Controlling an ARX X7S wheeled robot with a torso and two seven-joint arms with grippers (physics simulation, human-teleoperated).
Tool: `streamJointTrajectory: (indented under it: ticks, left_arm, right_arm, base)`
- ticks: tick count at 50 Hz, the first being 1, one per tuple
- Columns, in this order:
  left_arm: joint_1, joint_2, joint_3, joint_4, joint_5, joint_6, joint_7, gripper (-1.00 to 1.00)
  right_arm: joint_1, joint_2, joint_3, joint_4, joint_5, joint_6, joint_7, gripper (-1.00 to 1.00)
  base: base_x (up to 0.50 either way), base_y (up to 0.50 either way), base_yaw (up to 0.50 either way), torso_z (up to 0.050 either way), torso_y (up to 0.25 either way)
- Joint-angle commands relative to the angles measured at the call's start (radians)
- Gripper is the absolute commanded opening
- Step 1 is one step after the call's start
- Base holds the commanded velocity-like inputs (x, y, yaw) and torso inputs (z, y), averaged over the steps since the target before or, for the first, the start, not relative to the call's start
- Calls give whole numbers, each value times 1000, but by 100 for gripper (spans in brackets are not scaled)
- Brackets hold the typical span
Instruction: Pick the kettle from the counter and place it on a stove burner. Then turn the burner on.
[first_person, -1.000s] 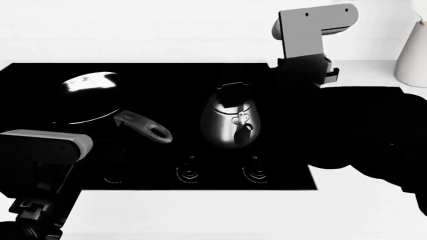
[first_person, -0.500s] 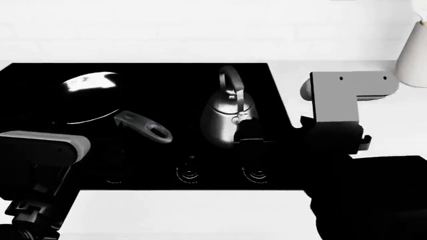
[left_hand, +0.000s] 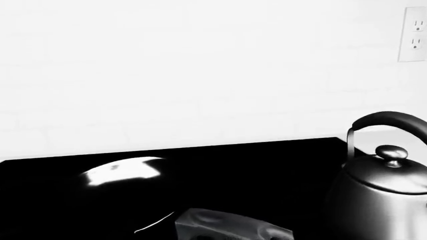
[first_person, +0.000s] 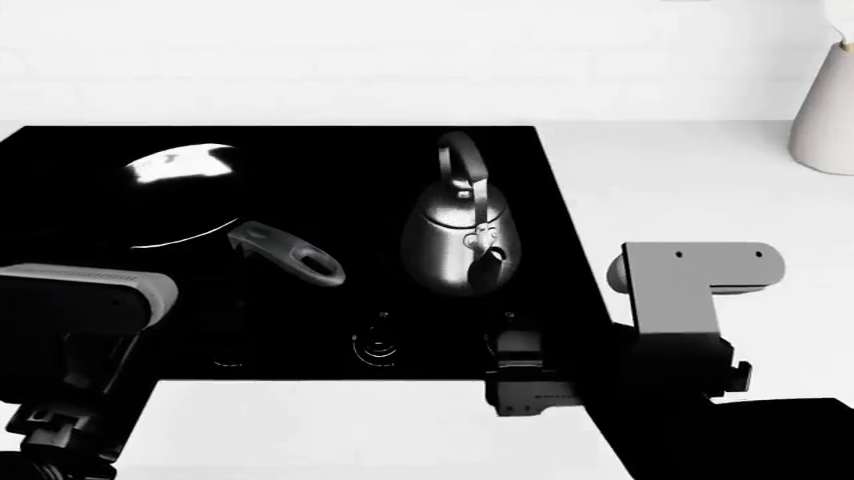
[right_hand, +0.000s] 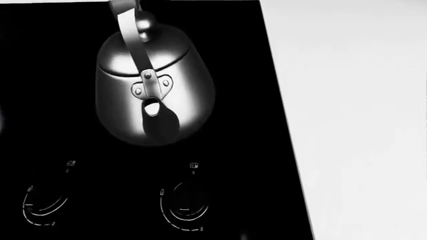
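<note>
The steel kettle (first_person: 461, 240) stands upright and free on the glossy black cooktop (first_person: 347, 150), right of centre; it also shows in the right wrist view (right_hand: 153, 95) and the left wrist view (left_hand: 387, 190). My right gripper (first_person: 523, 375) hangs low at the cooktop's front right edge, over the rightmost knob (right_hand: 183, 202), clear of the kettle. Its jaws are grey against the black glass and cannot be read. My left gripper (first_person: 54, 430) sits at the front left, mostly out of frame. The white counter (first_person: 694, 190) lies to the right.
A dark frying pan (first_person: 174, 195) with a grey handle (first_person: 287, 252) sits on the cooktop's left half, its handle pointing toward the kettle. More knobs (first_person: 378, 345) line the front edge. A pale vase (first_person: 825, 110) stands at the back right. A wall outlet (left_hand: 415, 34) is behind.
My right arm has moved from above the kettle's handle forward and down to the front right knob. The kettle stays in place on the cooktop. The left arm has barely moved.
</note>
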Motion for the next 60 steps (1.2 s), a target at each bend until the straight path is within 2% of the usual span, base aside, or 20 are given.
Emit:
streamJointTrajectory:
  ticks: [1,11,24,45,60]
  left_arm:
    - [8,1,8,-8,11,9,3,100]
    - [1,1,19,-12,13,10,2,100]
    - [2,1,27,-17,19,16,3,100]
    - [8,-2,39,-33,36,31,11,100]
    - [25,-5,39,-38,43,46,17,100]
  right_arm:
    - [-39,41,-15,6,5,-19,-30,100]
    - [-68,42,-33,30,-31,-19,-55,100]
    - [-4,32,-56,136,-25,75,-127,100]
    - [72,-58,-114,279,-20,202,-202,100]
    - [101,-111,-114,322,-59,220,-263,100]
  base:
    - [0,0,0,0,0]
    - [0,0,0,0,0]
    - [0,0,0,0,0]
    - [0,0,0,0,0]
    - [0,0,0,0,0]
